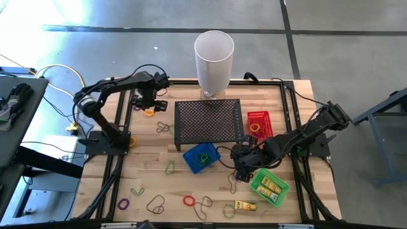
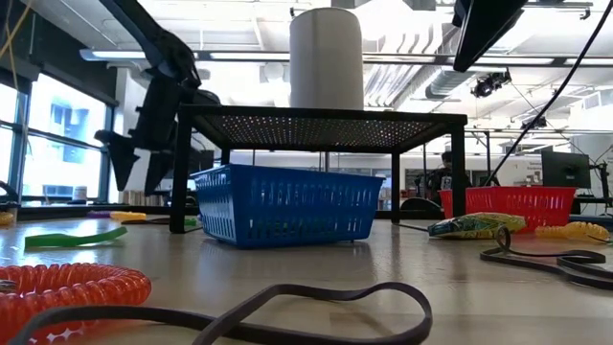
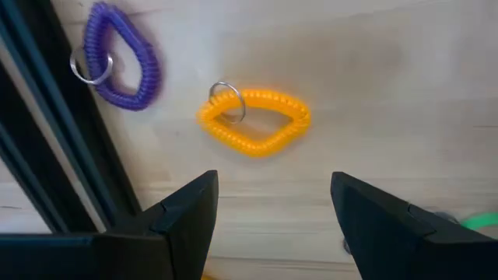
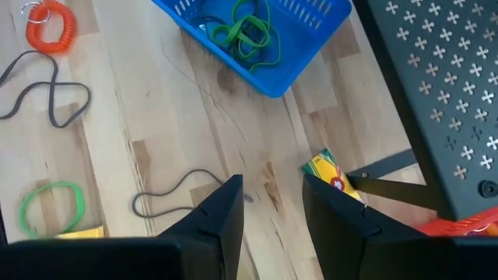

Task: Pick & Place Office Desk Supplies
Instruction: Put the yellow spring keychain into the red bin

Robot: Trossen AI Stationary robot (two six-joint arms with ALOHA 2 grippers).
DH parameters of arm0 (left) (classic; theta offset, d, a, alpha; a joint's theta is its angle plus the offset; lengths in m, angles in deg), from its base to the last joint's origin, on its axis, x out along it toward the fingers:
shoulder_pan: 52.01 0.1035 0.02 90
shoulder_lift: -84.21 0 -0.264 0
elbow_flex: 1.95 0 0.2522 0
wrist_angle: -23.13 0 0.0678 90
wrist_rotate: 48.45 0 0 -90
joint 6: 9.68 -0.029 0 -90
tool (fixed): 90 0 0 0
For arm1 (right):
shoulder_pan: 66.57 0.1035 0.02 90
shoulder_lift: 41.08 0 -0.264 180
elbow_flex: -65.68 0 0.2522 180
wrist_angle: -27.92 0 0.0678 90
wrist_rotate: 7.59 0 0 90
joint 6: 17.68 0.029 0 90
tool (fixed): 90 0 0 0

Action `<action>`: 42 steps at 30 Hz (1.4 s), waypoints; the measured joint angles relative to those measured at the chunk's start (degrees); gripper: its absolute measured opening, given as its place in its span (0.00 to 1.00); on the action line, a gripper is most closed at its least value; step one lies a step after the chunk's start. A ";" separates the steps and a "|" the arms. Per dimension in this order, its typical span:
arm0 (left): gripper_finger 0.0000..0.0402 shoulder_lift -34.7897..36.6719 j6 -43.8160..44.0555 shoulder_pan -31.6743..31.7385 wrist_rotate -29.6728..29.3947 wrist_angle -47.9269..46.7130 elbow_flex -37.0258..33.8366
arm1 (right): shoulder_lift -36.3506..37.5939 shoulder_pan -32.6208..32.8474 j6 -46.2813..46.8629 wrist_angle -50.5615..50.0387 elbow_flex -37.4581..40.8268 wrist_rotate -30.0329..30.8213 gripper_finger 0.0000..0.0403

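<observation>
My left gripper [image 3: 272, 210] hangs open over the table's far left part, fingers pointing down. It is just above an orange coil band with a key ring [image 3: 253, 120], which lies flat on the wood [image 1: 148, 112]. A purple coil band [image 3: 120, 66] lies beside it. My right gripper [image 4: 272, 210] hovers open between the blue basket [image 1: 201, 158] and the green basket [image 1: 270, 186], with only bare wood between its fingers. A yellow packet [image 4: 331, 175] lies next to one finger, and a dark band [image 4: 167, 198] lies next to the other.
The black mesh stand [image 1: 208, 121] stands mid-table with the white cylinder [image 1: 213, 60] behind it and a red basket [image 1: 259, 124] to its right. Loose bands, a red coil [image 1: 189, 201] and a yellow packet [image 1: 247, 205] lie scattered along the near edge. Black frame rails run along both sides.
</observation>
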 joint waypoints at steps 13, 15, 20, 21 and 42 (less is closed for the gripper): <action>0.60 -1.59 0.16 -0.40 2.57 5.40 -0.05 | 0.00 -0.57 0.02 -0.11 0.00 0.04 0.30; 0.60 -1.57 -0.14 -0.09 2.56 5.42 -0.22 | 0.00 -0.57 0.02 -0.11 0.00 0.10 0.30; 0.60 -1.58 -0.17 -0.06 2.54 6.89 -2.33 | 0.00 -1.01 0.00 -0.09 0.00 0.13 0.30; 0.60 -1.58 -0.16 -0.07 2.55 7.49 -2.89 | 0.00 -1.01 -0.02 -0.09 0.00 0.13 0.30; 0.58 -1.24 -2.28 -0.07 1.99 18.92 -10.28 | 0.00 -2.19 -0.65 0.27 0.00 -1.36 0.30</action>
